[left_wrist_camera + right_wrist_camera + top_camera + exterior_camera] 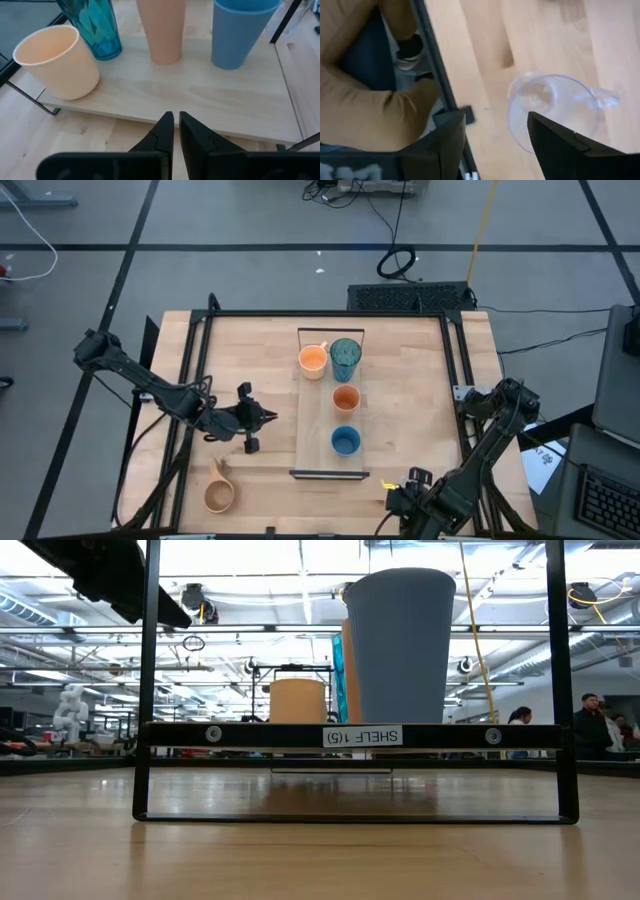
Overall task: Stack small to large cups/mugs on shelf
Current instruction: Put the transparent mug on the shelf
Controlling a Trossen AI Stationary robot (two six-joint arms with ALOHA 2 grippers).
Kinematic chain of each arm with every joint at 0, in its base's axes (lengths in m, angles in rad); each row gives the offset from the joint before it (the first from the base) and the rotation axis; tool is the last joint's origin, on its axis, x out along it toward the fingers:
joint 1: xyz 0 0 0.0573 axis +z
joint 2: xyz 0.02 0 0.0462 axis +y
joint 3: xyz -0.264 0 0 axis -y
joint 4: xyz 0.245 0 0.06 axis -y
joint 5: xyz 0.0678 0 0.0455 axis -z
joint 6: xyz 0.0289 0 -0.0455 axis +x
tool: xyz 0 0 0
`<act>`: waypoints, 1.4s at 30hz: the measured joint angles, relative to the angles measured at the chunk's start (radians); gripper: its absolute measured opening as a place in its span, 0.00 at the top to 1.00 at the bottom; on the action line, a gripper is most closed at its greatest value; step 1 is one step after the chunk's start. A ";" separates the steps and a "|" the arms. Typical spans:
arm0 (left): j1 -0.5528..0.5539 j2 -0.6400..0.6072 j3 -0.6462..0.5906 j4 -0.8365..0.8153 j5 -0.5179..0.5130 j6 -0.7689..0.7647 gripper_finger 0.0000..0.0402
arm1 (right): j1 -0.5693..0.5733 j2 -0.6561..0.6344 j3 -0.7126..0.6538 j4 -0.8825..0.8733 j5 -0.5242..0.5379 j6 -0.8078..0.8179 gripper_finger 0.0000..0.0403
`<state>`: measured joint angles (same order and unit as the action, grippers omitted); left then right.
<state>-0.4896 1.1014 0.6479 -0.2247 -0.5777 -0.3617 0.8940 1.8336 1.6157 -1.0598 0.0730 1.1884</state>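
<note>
Clear cup (pixel 551 112) below spread right gripper (pixel 495 145) fingers.

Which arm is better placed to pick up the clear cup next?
Right. The right gripper is open with the clear cup just beyond its fingers; the left gripper is shut, facing the shelf.

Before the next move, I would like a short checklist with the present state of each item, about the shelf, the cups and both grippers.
1. Shelf holds four cups upright: orange handled mug, teal tumbler, small orange cup, blue cup: ok.
2. Free shelf space near the blue cup: ok.
3. Right gripper open above the clear cup: ok.
4. Clear cup lying straight for a grip: cannot tell.
5. Left gripper shut, empty, beside the shelf: ok.
6. Wooden mug on the shelf: not ok.
</note>
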 joint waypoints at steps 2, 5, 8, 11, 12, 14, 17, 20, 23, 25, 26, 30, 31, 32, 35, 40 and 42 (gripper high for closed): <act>0.000 0.010 0.000 0.002 0.000 0.005 0.92 | 0.000 -0.002 -0.010 -0.007 0.000 0.006 0.48; 0.000 0.013 0.000 0.021 0.000 0.021 0.92 | 0.000 -0.003 -0.028 -0.007 0.000 0.004 0.48; 0.000 0.012 0.000 0.022 0.000 0.023 0.92 | 0.000 -0.003 -0.059 0.017 -0.001 0.004 0.48; 0.000 0.012 0.000 0.022 0.000 0.023 0.92 | 0.000 -0.003 -0.087 0.044 -0.038 -0.011 0.49; 0.000 0.012 0.000 0.022 0.000 0.023 0.92 | 0.000 -0.003 -0.093 0.047 -0.050 -0.016 0.50; 0.000 0.012 0.000 0.022 0.000 0.024 0.92 | 0.000 -0.003 -0.104 0.047 -0.053 -0.020 0.52; 0.000 0.012 0.000 0.022 0.000 0.026 0.92 | 0.000 -0.003 -0.115 0.048 -0.056 -0.023 0.56; 0.000 0.012 0.000 0.022 0.000 0.026 0.92 | 0.000 -0.003 -0.131 0.068 -0.057 -0.024 0.62; 0.000 0.012 0.000 0.022 0.000 0.026 0.92 | 0.000 -0.003 -0.155 0.091 -0.067 -0.035 0.68; 0.000 0.012 0.000 0.022 0.000 0.026 0.92 | 0.000 -0.003 -0.170 0.107 -0.078 -0.050 0.72; 0.000 0.012 0.000 0.022 0.000 0.026 0.92 | 0.000 -0.003 -0.174 0.112 -0.079 -0.051 0.74; 0.000 0.012 0.000 0.022 0.000 0.026 0.92 | 0.000 -0.003 -0.180 0.112 -0.079 -0.053 0.84; 0.000 0.012 0.000 0.022 0.000 0.026 0.92 | 0.000 -0.003 -0.180 0.113 -0.079 -0.053 0.87; 0.000 0.012 0.000 0.022 0.000 0.026 0.92 | 0.000 -0.003 -0.180 0.113 -0.079 -0.053 0.90; 0.000 0.012 0.000 0.022 0.000 0.026 0.92 | 0.000 -0.003 -0.180 0.113 -0.079 -0.064 0.98; 0.000 0.012 0.000 0.022 0.000 0.026 0.92 | 0.000 -0.008 -0.180 0.112 -0.079 -0.080 0.98; 0.000 0.012 0.000 0.022 0.000 0.026 0.92 | -0.001 -0.021 -0.180 0.111 -0.079 -0.083 0.99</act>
<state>-0.4896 1.1137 0.6479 -0.2028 -0.5777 -0.3359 0.8932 1.8122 1.4353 -0.9488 -0.0057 1.1055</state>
